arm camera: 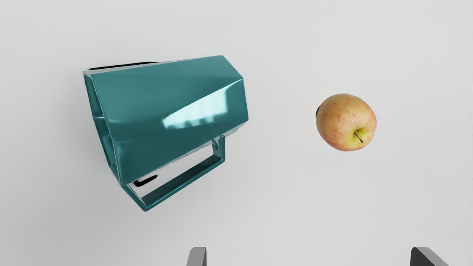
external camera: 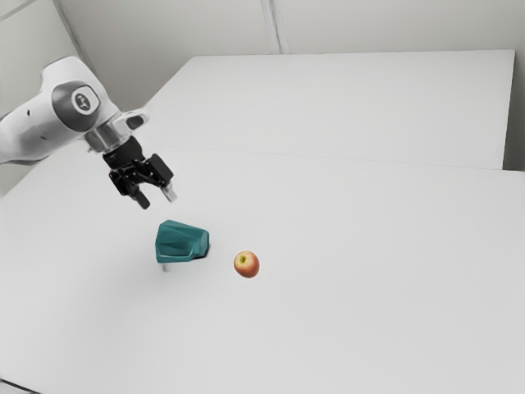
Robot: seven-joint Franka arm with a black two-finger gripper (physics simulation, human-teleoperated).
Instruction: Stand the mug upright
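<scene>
Mug (external camera: 179,242) on its side on the white surface (external camera: 353,271), teal, faceted, glossy. Wide mouth (arm camera: 99,122) faces the exterior view's left; narrower base end points roughly toward the apple (external camera: 246,264). A sliver of the teal interior shows at the mouth. Angular handle (arm camera: 184,184) juts from the body on the side nearer the fingers (arm camera: 197,258), as the wrist view has it; surface visible through its loop. Bright, pale reflection (arm camera: 201,109) on one facet, close to the base end. Apple rests by itself near the mug, a gap between them, off the base end; yellow and red skin, short stem (arm camera: 358,136) set in a greenish-yellow hollow. White arm (external camera: 78,103) comes in from the exterior view's left, angled down, black hand parts at its end. Jaws stand wide apart, held above the surface and clear of both mug and apple. In the exterior view they hang over the area beyond the mug. Behind it all, a pale wall (external camera: 353,29) with a narrow upright strip (external camera: 275,29).
</scene>
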